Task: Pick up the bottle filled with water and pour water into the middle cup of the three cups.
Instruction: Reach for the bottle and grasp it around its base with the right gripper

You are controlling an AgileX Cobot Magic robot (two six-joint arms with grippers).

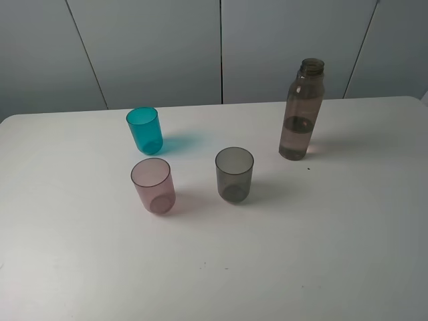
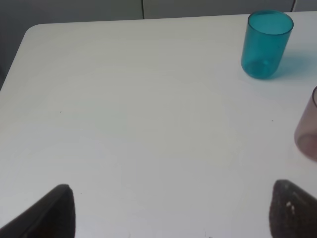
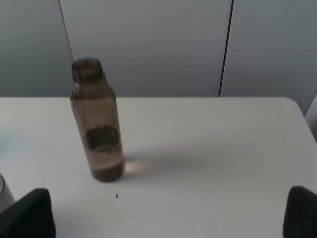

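The smoky pinkish-brown bottle point(image 1: 302, 114) stands upright at the back right of the white table, uncapped and partly filled with water. It also shows in the right wrist view point(image 3: 98, 129), well ahead of my open, empty right gripper point(image 3: 164, 215). The pink cup point(image 1: 153, 186) stands at the front left, with the teal cup point(image 1: 144, 130) behind it and the smoky grey cup point(image 1: 235, 174) to its right. All three cups are upright. My left gripper point(image 2: 171, 213) is open and empty, short of the teal cup point(image 2: 266, 44) and the pink cup's edge point(image 2: 308, 129). Neither gripper shows in the exterior view.
The white table point(image 1: 301, 254) has rounded back corners and grey wall panels behind it. A sliver of the grey cup point(image 3: 4, 191) shows at the edge of the right wrist view.
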